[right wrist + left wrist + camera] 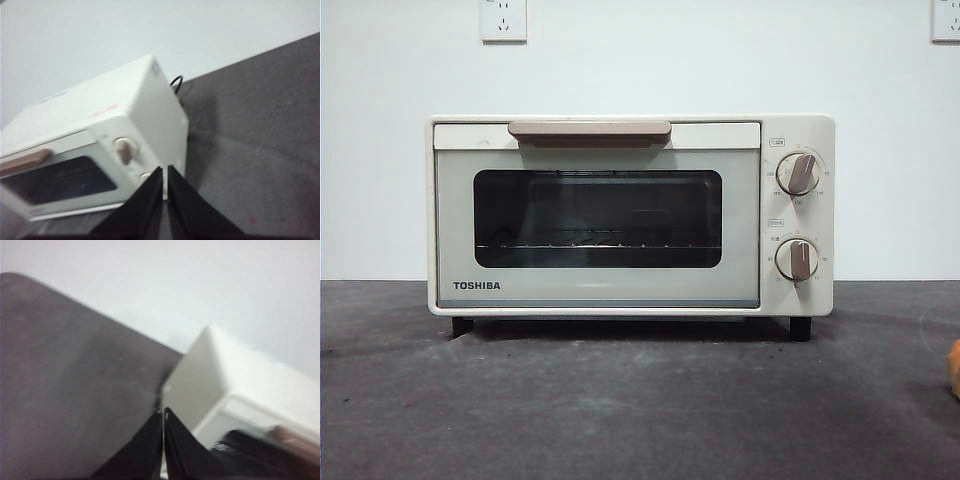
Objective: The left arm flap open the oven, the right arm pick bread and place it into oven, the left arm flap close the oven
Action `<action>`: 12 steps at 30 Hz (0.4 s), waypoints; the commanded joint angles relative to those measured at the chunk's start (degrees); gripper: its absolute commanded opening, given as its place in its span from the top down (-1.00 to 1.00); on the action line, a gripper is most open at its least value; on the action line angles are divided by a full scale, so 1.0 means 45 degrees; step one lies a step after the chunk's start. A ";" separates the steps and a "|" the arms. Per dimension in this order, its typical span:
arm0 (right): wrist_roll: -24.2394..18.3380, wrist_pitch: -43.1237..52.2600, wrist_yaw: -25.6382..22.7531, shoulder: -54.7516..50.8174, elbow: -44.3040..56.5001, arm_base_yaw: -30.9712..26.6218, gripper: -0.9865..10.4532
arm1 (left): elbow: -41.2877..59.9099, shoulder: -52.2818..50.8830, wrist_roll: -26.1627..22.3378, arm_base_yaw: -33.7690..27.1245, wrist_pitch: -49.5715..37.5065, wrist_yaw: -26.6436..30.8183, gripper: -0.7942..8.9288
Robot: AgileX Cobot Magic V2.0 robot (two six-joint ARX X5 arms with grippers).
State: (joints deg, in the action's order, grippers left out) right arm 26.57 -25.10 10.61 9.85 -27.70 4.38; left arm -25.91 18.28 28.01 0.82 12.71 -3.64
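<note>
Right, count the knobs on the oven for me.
2. Both sit on the oven's right panel beside the window: the upper knob directly above the lower knob.

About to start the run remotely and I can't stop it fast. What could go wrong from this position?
1. The oven door is shut, and the left gripper, jaws shut, sits off to the oven's side; it could slip off the beige handle if it later grips it.
2. The bread barely shows at the front view's edge, so the right gripper may grasp it poorly.
3. The light-looking oven might slide when its door is pulled.
</note>
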 commanded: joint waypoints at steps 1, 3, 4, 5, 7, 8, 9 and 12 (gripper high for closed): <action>-0.0656 -0.0976 0.0355 0.0583 -0.1180 -0.0005 0.81 | -0.1287 0.1054 -0.0180 0.0194 -0.0010 -0.0860 0.81; -0.1219 -0.1724 0.0831 0.1141 -0.2074 -0.0005 0.81 | -0.2113 0.1836 -0.0301 0.0418 0.0024 -0.1719 0.81; -0.1467 -0.1943 0.1088 0.1365 -0.2395 -0.0005 0.81 | -0.2463 0.2157 -0.0330 0.0529 0.0102 -0.2108 0.81; -0.1729 -0.2157 0.1452 0.1627 -0.2764 -0.0005 0.81 | -0.2856 0.2521 -0.0364 0.0675 0.0238 -0.2511 0.81; -0.2157 -0.2438 0.2293 0.2127 -0.3390 -0.0005 0.81 | -0.3521 0.3152 -0.0510 0.0981 0.0476 -0.3181 0.81; -0.2390 -0.2574 0.2783 0.2404 -0.3706 -0.0005 0.81 | -0.3852 0.3478 -0.0627 0.1166 0.0665 -0.3526 0.81; -0.2550 -0.2744 0.3254 0.2671 -0.3993 -0.0005 0.81 | -0.4167 0.3784 -0.0821 0.1350 0.0918 -0.3866 0.81; -0.3045 -0.3283 0.4362 0.3419 -0.4765 -0.0005 0.81 | -0.5008 0.4527 -0.1734 0.1846 0.1972 -0.4721 0.81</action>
State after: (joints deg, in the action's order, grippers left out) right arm 15.68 -39.64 28.80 24.25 -47.92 4.38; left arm -46.76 37.80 24.12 8.62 20.58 -23.66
